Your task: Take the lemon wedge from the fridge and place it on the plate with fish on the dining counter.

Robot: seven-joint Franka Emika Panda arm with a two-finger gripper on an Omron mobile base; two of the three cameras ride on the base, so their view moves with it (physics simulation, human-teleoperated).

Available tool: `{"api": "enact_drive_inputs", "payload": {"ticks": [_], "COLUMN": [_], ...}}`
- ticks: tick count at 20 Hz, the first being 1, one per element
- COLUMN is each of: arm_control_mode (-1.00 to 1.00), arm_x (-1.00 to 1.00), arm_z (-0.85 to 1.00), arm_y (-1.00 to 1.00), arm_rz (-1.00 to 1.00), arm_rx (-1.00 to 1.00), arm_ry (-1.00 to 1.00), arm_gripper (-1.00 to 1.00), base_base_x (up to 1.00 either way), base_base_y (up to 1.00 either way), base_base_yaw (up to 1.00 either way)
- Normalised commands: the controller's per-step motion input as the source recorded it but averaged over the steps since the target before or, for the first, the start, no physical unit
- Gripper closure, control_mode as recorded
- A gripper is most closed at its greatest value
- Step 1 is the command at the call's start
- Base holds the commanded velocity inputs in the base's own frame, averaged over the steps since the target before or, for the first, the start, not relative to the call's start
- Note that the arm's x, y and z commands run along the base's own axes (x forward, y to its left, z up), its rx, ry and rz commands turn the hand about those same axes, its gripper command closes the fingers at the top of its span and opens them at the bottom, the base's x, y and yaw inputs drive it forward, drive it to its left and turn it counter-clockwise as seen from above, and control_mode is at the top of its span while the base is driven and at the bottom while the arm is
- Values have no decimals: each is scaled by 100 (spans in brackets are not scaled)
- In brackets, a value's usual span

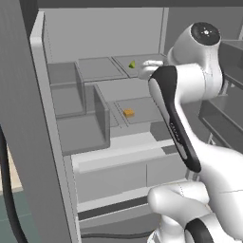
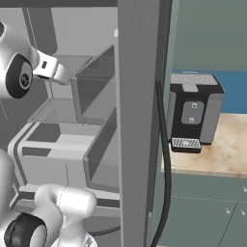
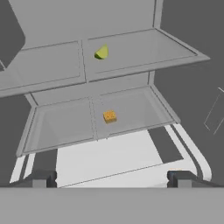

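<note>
The fridge [image 1: 47,142] stands open in front of me, and my arm [image 1: 173,109] reaches into it. The lemon wedge [image 1: 132,64], tiny and yellow-green, lies on the upper shelf; in the hand view the lemon wedge [image 3: 102,53] sits ahead and above centre. On the shelf below lies a small orange-yellow piece [image 3: 110,116]. My gripper [image 3: 110,178] is open, its fingertips [image 3: 39,178] wide apart with nothing between them, still short of both shelves. The plate with fish and the dining counter are out of view.
Grey door bins [image 1: 80,109] stand to the left of the shelves, more bins [image 1: 228,114] to the right. The fridge door edge [image 2: 140,120] rises in the middle of the right base view. Beyond it a black coffee machine [image 2: 193,116] sits on a wooden counter [image 2: 226,154].
</note>
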Motion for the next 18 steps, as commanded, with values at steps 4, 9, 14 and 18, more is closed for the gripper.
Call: {"api": "enact_drive_inputs", "payload": {"ticks": [4, 9, 14, 18], "arm_control_mode": [-100, -100, -100, -100], "arm_x": [45, 38, 39, 64], "arm_z": [10, 13, 0, 0], "arm_y": [-17, -21, -1, 1], "arm_rz": [-9, -3, 0, 0], "arm_rx": [4, 0, 0, 0], "arm_ry": [-5, -9, -7, 0], "arm_gripper": [-100, -100, -100, -100], "base_base_x": [0, 0, 0, 0], "base_base_y": [0, 0, 0, 0], "base_base_yaw": [0, 0, 0, 0]}}
